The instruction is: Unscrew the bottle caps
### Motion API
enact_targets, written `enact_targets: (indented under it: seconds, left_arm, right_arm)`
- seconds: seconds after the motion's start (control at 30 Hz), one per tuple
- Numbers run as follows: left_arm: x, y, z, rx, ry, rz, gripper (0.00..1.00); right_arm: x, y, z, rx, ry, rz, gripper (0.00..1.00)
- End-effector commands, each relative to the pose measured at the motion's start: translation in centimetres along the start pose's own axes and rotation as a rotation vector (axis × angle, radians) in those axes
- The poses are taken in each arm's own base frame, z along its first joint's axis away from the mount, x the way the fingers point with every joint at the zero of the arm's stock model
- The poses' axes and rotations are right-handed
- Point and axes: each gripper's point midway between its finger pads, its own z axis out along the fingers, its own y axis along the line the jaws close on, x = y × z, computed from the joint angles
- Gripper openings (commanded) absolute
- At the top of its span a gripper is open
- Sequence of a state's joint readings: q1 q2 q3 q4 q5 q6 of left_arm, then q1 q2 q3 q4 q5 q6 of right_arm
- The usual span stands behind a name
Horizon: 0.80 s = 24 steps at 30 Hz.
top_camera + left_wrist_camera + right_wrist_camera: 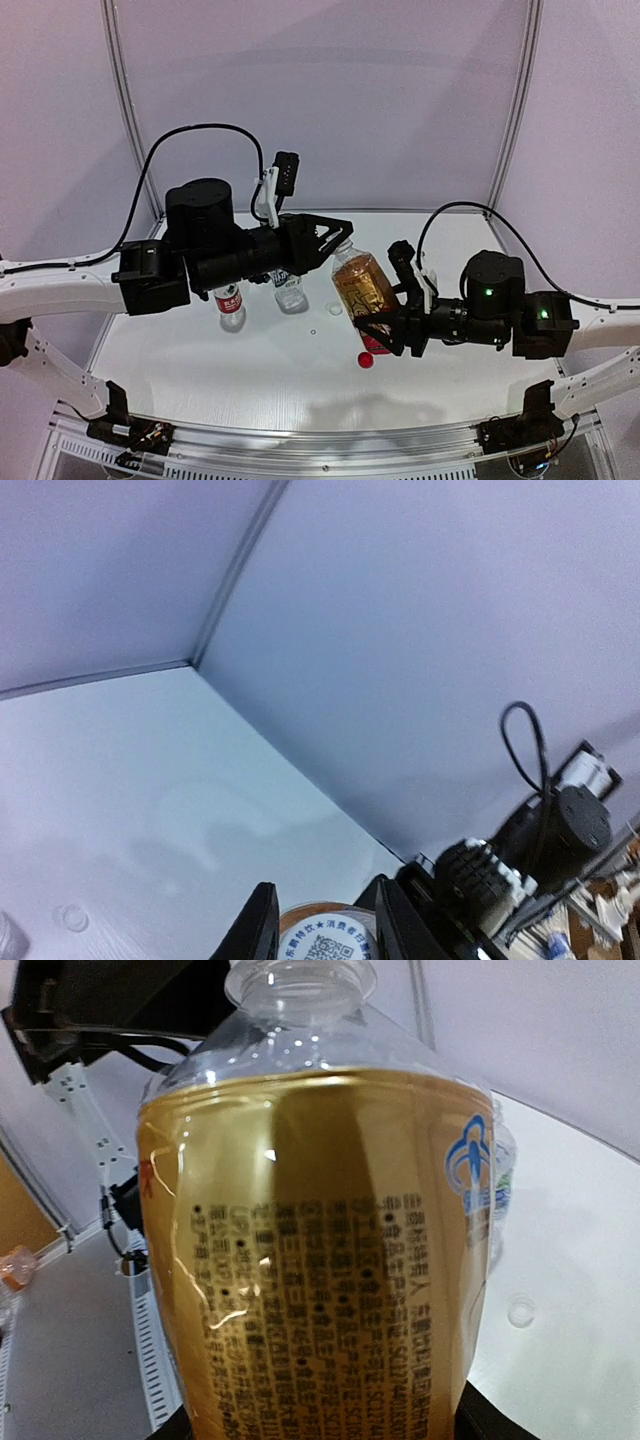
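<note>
Neck of amber bottle (pixel 360 280) points far-left, straight into left gripper (pixel 343 238), fingers (pixel 258 930) clamped on blue-and-white cap (pixel 322 942); right gripper (pixel 380 335) grips bottle body mid-table. Twist about that tilted axis.

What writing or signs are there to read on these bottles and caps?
Nothing can be quoted for certain.
Amber bottle, gold label: black Chinese print, too blurred; a blue emblem.
Blue-and-white cap: blue Chinese characters around a QR code, too small.
Red-labelled bottle: white marks, too small.

Left gripper (pixel 343 235) pinched closed, right gripper (pixel 378 335) clamped.
</note>
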<state>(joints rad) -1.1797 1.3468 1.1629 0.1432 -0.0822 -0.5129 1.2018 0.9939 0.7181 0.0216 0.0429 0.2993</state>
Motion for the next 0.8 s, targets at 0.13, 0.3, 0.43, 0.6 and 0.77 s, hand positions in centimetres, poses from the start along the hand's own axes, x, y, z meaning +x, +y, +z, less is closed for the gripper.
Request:
enact_targets:
  seconds: [0.13, 0.3, 0.43, 0.6, 0.77]
  left_arm:
    - [1.9, 2.6, 0.3, -0.339, -0.036, -0.184, 0.18]
    - [2.5, 2.6, 0.0, -0.352, -0.046, -0.269, 0.19]
    - [2.1, 2.2, -0.5, -0.325, -0.066, -0.278, 0.24]
    - [0.6, 1.4, -1.1, -0.278, -0.109, -0.25, 0.43]
    - [-1.0, 0.0, -1.6, -0.206, -0.127, -0.189, 0.67]
  right_arm:
    - [1.1, -9.6, -0.5, 0.574, 0.038, 0.059, 0.0]
    - [1.3, -9.9, -0.3, 0.589, 0.049, 0.054, 0.0]
    - [1.3, -9.5, -0.1, 0.567, 0.052, 0.05, 0.0]
    - [1.3, -9.1, 0.2, 0.539, 0.055, 0.045, 0.0]
    - [1.4, -8.4, 0.7, 0.495, 0.066, 0.039, 0.0]
